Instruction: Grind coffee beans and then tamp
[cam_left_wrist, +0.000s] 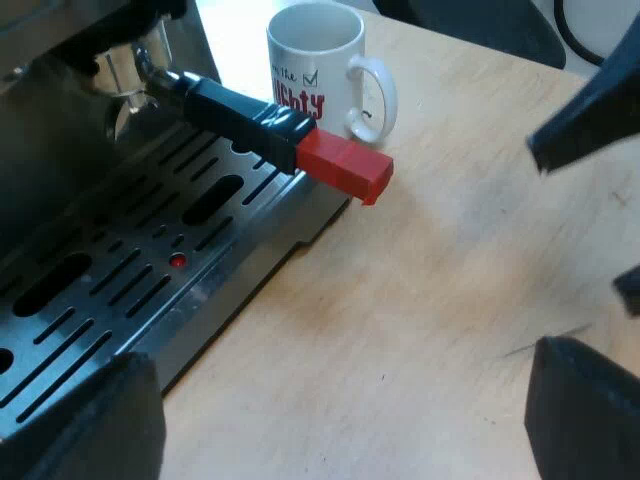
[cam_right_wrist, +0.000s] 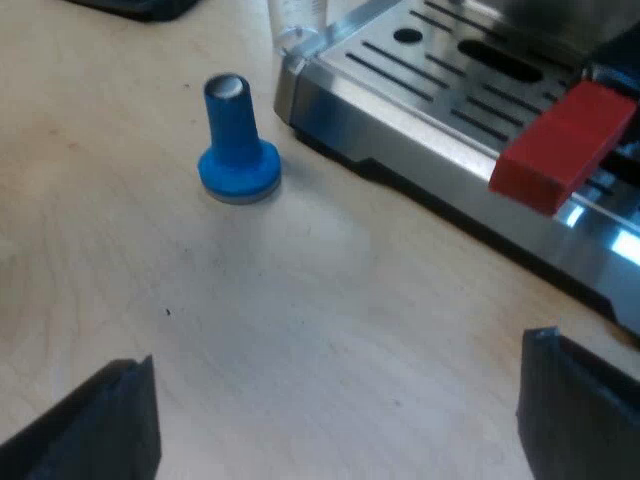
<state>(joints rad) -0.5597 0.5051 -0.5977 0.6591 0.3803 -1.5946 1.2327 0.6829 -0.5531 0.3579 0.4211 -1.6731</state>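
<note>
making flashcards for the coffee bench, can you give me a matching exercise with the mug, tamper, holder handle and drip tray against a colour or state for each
Things
1. mug
2. tamper
3. holder handle
4. drip tray

Colour or state
a. blue, standing upright on the table
b. metal with long slots
c. white with print on its side
d. dark with a red end, sticking out from the machine

Pairs: 1-c, 2-a, 3-d, 4-b
</note>
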